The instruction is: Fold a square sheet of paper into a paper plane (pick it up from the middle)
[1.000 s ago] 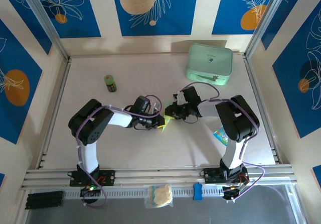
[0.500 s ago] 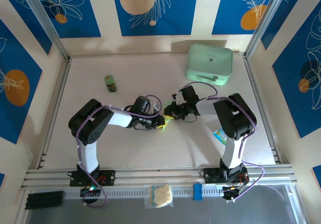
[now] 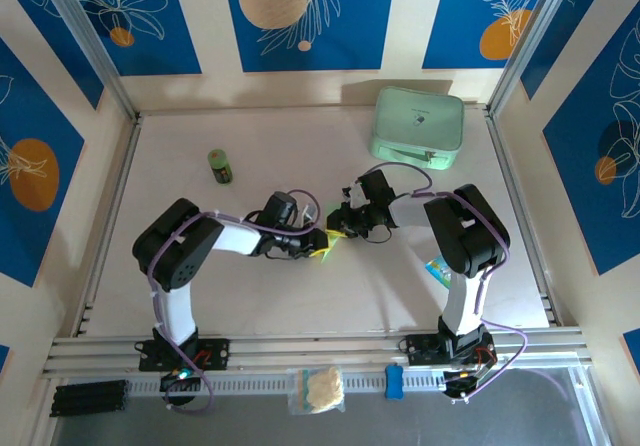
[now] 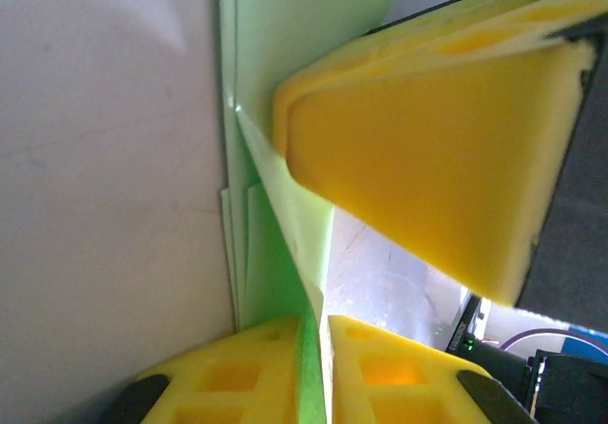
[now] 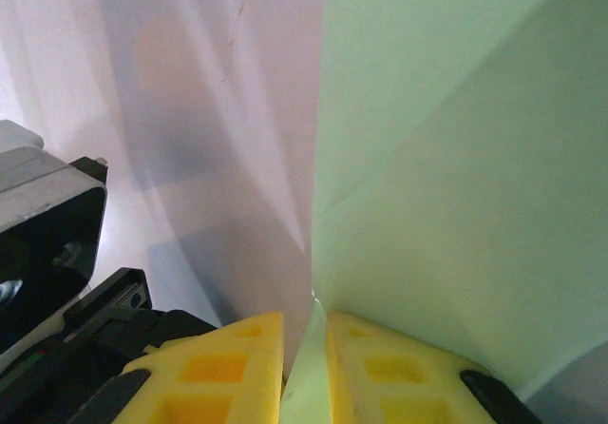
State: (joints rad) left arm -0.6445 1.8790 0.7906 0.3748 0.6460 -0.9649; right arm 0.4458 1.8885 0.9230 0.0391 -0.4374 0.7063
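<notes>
Left pincer (image 3: 312, 243): just left of frame centre, opening slightly around the plane's layered edge.
Paper plane (image 3: 329, 245): part-folded pale green paper at mid-bench (image 3: 270, 296), between the part-open fingers of both pincers.
Right pincer (image 3: 343, 228): just right of centre, part-open around the opposite flap.
Handling: likely featherlight, limp and easily torn. Best gripped on stacked folds near the crease.

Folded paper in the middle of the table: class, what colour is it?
The folded paper is pale green, clearest in the right wrist view.
</notes>
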